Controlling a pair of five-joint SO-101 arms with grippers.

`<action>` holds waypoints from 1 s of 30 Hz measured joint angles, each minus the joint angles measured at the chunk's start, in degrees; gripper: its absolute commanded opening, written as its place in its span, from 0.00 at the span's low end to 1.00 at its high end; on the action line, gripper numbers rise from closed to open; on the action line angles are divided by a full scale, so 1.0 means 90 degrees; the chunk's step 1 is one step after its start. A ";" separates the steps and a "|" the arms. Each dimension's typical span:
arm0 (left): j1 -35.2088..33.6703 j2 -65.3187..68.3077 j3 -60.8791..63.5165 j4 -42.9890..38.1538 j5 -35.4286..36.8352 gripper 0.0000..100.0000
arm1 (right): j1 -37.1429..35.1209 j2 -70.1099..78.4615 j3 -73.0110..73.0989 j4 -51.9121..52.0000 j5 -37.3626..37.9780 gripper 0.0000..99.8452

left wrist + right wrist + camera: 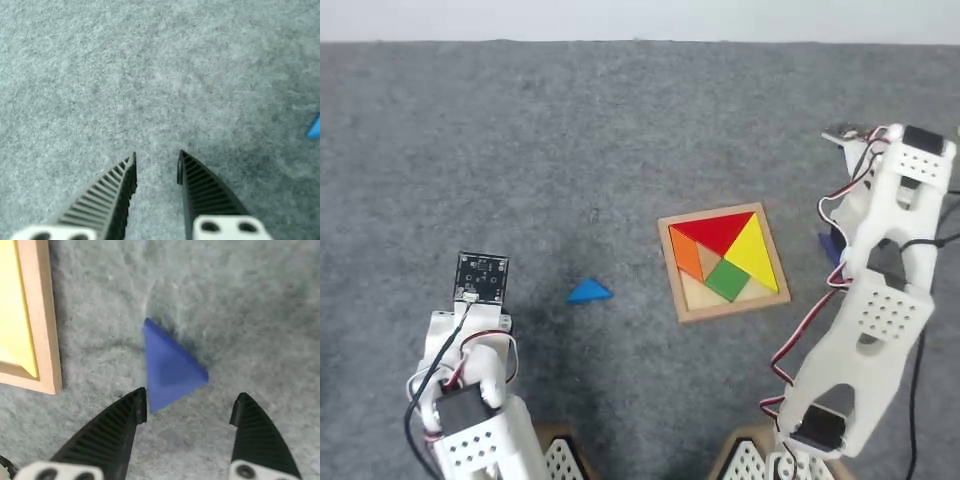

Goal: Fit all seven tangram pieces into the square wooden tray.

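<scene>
Right tool (192,399) is wide open over the dark blue triangle (170,367), one jaw either side and neither touching. It looks lined up for a pick. That triangle lies flat on the grey counter (570,150), just right of the wooden tray (735,308) in the high view.

The tray holds the red piece (715,232), yellow piece (757,255), orange piece (686,258) and green piece (726,280). Its lower-left corner looks like bare wood, so probably room for both blues.

Light blue triangle (588,291) sits left of the tray, apart from it. Left tool (156,162) is parted and empty over bare counter at lower left.

Nothing blocks either pick. The tray rim is near the dark blue triangle, so a jaw could clip it.
</scene>
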 measured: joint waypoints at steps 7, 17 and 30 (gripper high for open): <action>0.0000 0.0000 0.0000 0.0000 0.0000 0.13 | -0.0059 0.0000 0.0059 0.0000 0.0410 0.28; 0.0000 0.0000 0.0000 0.0000 0.0000 0.13 | -0.0186 0.0000 0.0498 0.0000 0.0430 0.28; 0.0000 0.0000 0.0000 0.0000 0.0000 0.13 | -0.0166 -0.2901 0.4718 -0.2940 0.0098 0.28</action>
